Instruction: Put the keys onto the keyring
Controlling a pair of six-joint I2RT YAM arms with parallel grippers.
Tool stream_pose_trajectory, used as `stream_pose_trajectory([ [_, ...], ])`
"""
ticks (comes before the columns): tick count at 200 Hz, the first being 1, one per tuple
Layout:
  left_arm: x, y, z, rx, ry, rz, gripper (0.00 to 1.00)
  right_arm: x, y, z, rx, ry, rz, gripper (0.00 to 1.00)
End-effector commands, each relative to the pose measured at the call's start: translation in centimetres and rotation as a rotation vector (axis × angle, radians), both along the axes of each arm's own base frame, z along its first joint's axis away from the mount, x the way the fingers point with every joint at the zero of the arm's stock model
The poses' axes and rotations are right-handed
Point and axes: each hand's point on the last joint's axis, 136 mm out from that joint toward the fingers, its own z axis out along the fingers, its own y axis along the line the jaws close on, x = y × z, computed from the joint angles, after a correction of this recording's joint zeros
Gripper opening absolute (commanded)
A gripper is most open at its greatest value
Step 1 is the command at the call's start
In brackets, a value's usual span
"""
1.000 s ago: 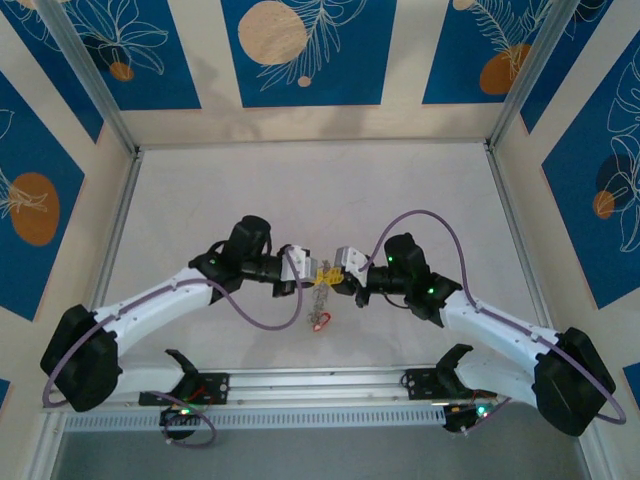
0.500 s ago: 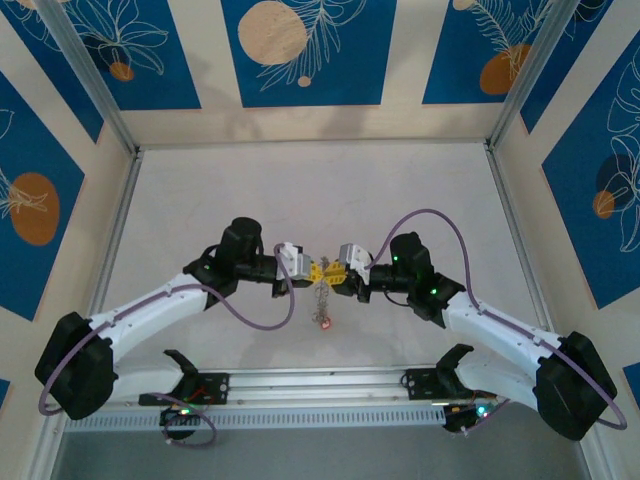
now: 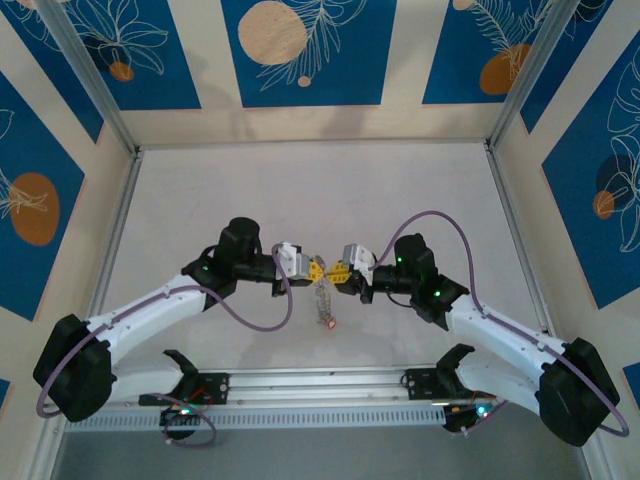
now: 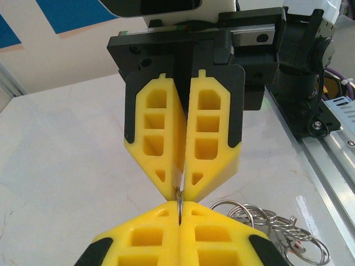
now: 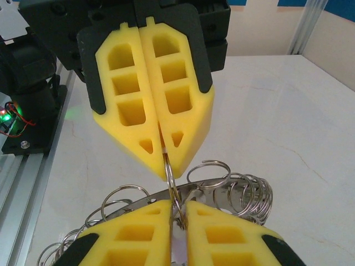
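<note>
Yellow plastic fingers of my left gripper (image 4: 179,216) pressed together on one thin loop of the silvery-grey jagged metal keyring (image 4: 260,219) | right gripper (image 4: 182,190), part open, has the same loop loosely between its tips, I judge to steady it for threading | small red-headed key (image 3: 327,322) at its low end

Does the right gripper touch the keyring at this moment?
Touching. In the right wrist view, the thin wire of the keyring runs down between the fingertips of the part-open right gripper.
</note>
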Motion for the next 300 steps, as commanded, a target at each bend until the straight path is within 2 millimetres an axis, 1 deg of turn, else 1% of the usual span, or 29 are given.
stream_pose_trajectory([
  [1,-0.4,0.1,1.9,-0.064,-0.032,-0.027,0.0,-0.3,-0.1,-0.4,0.001,0.022,0.008,0.15],
  [24,-0.6,0.0,1.9,-0.067,-0.029,-0.04,0.0,-0.2,0.2,-0.1,0.016,0.021,0.021,0.19],
  [52,-0.7,0.0,1.9,-0.07,-0.026,-0.043,0.0,-0.1,0.9,0.2,0.024,0.025,0.044,0.2],
  [60,-0.7,0.0,1.9,-0.073,-0.024,-0.045,0.0,-0.1,1.0,0.2,0.023,0.026,0.048,0.19],
  [73,-0.7,0.0,2.0,-0.076,-0.025,-0.043,0.0,-0.1,1.3,0.3,0.026,0.03,0.058,0.12],
  [100,-0.6,0.0,1.7,-0.072,-0.026,-0.035,0.0,-0.1,1.4,0.8,0.046,0.023,0.061,0.11],
  [122,-0.5,0.1,1.2,-0.065,-0.022,-0.026,0.0,-0.4,1.3,1.3,0.061,0.015,0.065,0.15],
  [148,-0.5,0.1,1.1,-0.063,-0.019,-0.025,0.0,-0.6,1.0,1.7,0.072,0.011,0.066,0.18],
  [167,-0.6,0.1,1.0,-0.061,-0.015,-0.027,0.0,-0.6,1.0,1.4,0.065,0.015,0.067,0.2],
  [181,-0.6,0.1,1.0,-0.058,-0.015,-0.029,0.0,-0.6,1.1,1.2,0.063,0.016,0.069,0.21],
  [199,-0.5,0.1,0.7,-0.051,-0.009,-0.028,0.0,-0.3,1.2,1.1,0.059,0.019,0.07,0.13],
  [232,-0.4,0.1,0.9,-0.05,-0.017,-0.017,0.0,-0.1,1.5,0.9,0.049,0.028,0.082,0.0],
  [241,-0.1,0.2,0.9,-0.043,-0.02,-0.003,0.0,-0.1,1.5,0.8,0.044,0.029,0.077,0.0],
  [252,0.3,0.5,0.4,-0.017,-0.025,0.021,0.0,0.0,1.4,0.8,0.034,0.027,0.071,0.0],
  [264,0.7,0.9,-0.5,0.037,-0.027,0.047,0.0,0.0,1.1,0.8,0.02,0.019,0.056,0.0],
  [285,1.2,1.8,-3.0,0.154,-0.032,0.078,0.0,0.1,0.4,1.7,0.03,-0.003,0.034,0.0],
  [300,1.4,2.4,-4.1,0.201,-0.031,0.094,0.0,0.1,0.1,2.5,0.047,-0.014,0.026,0.0],
])
